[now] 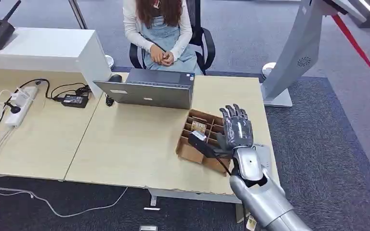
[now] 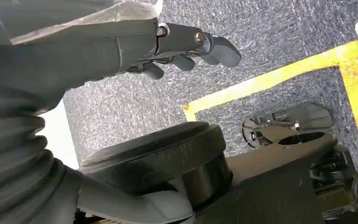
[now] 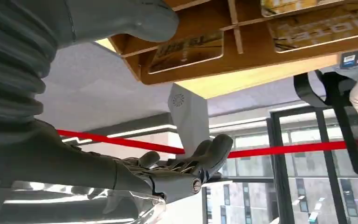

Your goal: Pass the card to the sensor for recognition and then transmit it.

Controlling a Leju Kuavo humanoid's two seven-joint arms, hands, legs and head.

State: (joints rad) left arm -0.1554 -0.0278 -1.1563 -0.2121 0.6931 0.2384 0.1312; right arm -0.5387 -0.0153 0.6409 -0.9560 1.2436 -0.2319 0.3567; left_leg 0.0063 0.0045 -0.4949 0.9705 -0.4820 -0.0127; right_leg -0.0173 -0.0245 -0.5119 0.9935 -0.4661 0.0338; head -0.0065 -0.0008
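The right hand (image 1: pixel 236 130) is over the box (image 1: pixel 195 153) with fingers spread, holding nothing. Cards (image 3: pixel 186 52) lie in the box. The left hand (image 2: pixel 182 44) hangs over the floor, fingers loose and empty.

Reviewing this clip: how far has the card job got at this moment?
Nothing looks done yet. The right hand hovers over the cardboard box with fingers spread and empty; cards lie in its compartments. The left hand hangs over the floor, holding nothing. Left: pick a card, present it to the sensor, hand it on.
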